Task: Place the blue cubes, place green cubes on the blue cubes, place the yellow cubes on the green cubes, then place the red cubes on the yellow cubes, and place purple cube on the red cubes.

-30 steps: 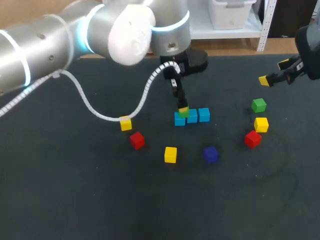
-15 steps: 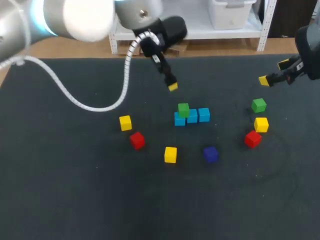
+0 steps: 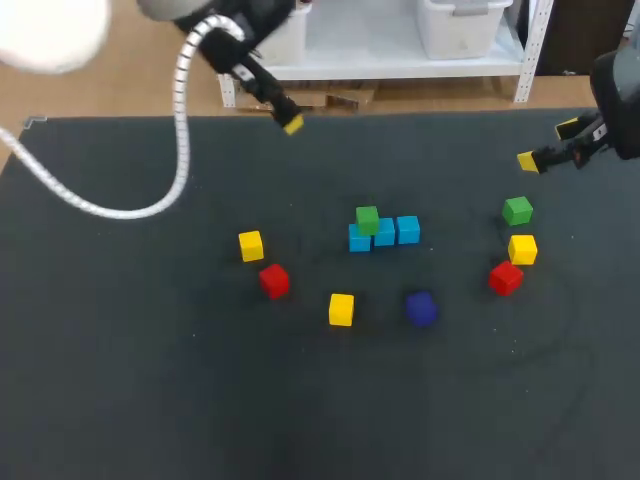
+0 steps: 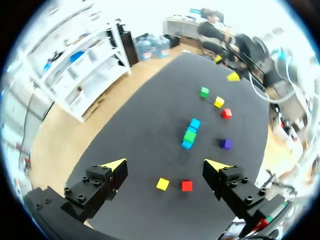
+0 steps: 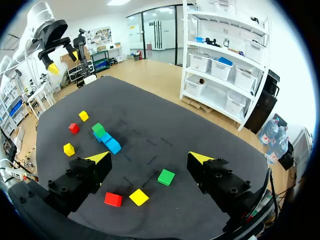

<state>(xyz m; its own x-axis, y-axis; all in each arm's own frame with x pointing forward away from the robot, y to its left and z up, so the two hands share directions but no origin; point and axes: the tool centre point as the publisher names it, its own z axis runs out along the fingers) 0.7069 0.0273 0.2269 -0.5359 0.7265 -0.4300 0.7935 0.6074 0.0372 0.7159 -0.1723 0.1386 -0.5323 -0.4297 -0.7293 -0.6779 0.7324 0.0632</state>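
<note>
Right wrist view: the right gripper (image 5: 150,159) hangs above the table with its fingers spread wide and nothing between them. Under it, framed by the two fingers but touching neither, lies the loose green cube (image 5: 166,177). A yellow cube (image 5: 139,197) and a red cube (image 5: 113,199) sit just beside that one. Farther out ahead stands the row of blue cubes (image 5: 111,144), and the placed green cube (image 5: 98,129) rests on the end of the row farthest from this gripper. The left gripper (image 4: 165,167) is high and well away from the row, also wide open (its own wrist view shows nothing held).

The step in hand looks to be the green layer: one cube on, one to go. The next move probably falls to the right gripper, being nearest. It would need to come down over the loose green cube, close on two opposite faces, carry it to the blue row and set it beside the placed green cube without knocking that one off.
</note>
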